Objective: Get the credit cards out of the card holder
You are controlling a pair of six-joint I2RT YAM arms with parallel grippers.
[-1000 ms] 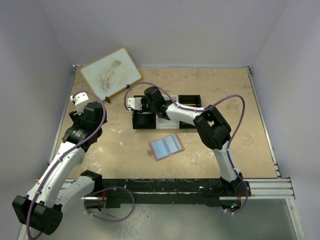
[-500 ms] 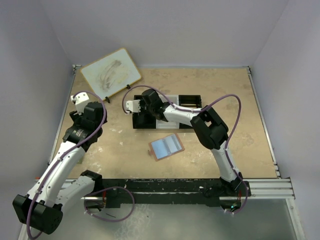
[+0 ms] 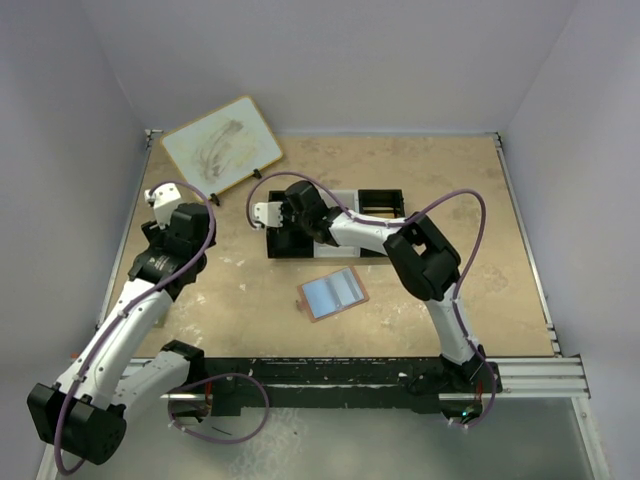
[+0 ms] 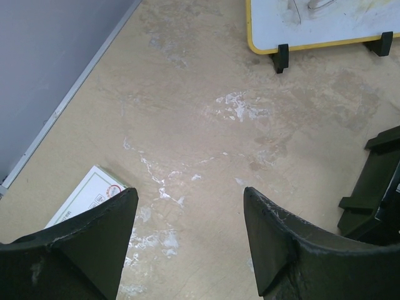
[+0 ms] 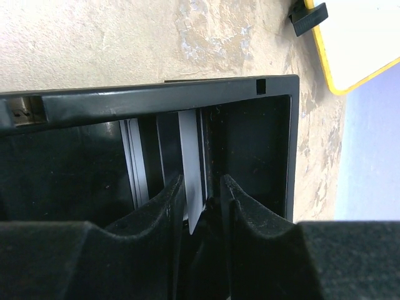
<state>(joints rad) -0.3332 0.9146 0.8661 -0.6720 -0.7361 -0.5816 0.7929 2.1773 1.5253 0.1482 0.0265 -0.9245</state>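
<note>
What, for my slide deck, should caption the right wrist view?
Right gripper inside a black tray compartment, a credit card standing on edge between its parted jaws.

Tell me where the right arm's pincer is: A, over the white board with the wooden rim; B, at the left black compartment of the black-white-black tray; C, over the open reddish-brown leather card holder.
B: the top view puts the right pincer at the black-white-black tray's left end, and its wrist view shows a thin grey card standing on edge between its fingers inside that compartment.
</note>
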